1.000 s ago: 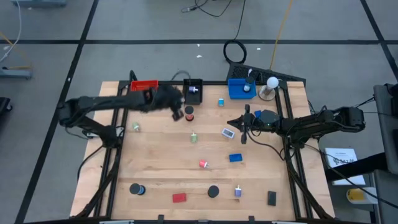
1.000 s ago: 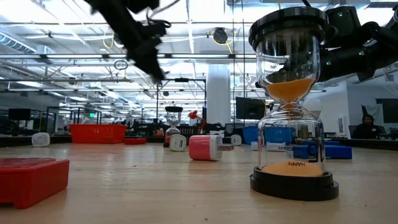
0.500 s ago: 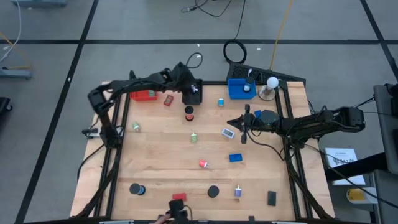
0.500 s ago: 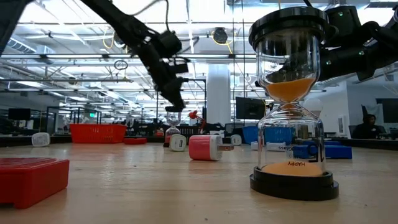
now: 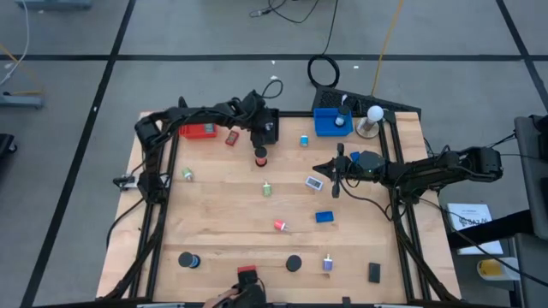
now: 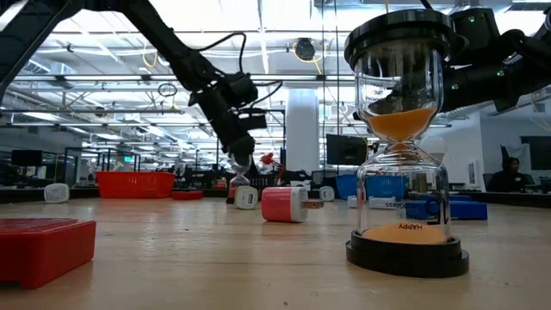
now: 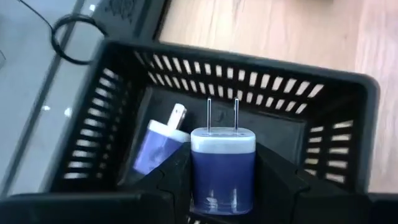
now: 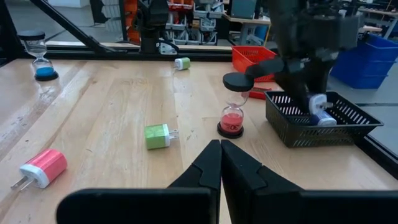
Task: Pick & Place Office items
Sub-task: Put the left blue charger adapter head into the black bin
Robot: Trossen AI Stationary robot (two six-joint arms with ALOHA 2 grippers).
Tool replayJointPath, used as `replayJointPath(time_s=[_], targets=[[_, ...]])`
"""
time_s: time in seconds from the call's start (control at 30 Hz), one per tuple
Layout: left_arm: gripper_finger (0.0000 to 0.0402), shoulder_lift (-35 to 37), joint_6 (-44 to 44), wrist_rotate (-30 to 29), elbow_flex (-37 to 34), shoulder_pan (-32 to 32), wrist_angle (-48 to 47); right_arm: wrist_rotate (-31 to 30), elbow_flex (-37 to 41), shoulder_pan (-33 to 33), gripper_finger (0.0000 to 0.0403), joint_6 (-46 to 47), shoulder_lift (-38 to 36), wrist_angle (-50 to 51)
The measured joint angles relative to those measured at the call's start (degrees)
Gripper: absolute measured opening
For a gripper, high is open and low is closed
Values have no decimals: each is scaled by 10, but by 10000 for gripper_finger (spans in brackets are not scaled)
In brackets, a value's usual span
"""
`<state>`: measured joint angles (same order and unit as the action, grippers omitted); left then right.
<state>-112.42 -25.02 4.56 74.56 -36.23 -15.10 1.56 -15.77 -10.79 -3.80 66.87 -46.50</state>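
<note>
Charger [image 7: 222,168] clamped in my left gripper [image 7: 222,186], now moved over the black basket [image 7: 348,93] at table's 12 o'clock; ready to drop. Right gripper [image 8: 221,163] shut, idle at 3 o'clock.

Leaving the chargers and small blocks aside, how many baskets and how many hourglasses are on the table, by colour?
Baskets: 3 (red basket, black basket, blue basket)
Hourglasses: 4 (red hourglass, blue hourglass, orange hourglass, white hourglass)
Total: 7
</note>
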Motion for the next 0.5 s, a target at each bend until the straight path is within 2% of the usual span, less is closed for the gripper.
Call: replayJointPath(time_s=[0.43, 0.5], targets=[[133, -24, -8, -1, 0, -4, -2, 0, 0, 0, 4, -1, 0, 0], [148, -24, -4, -1, 0, -6, -1, 0, 0, 0, 4, -1, 0, 0]])
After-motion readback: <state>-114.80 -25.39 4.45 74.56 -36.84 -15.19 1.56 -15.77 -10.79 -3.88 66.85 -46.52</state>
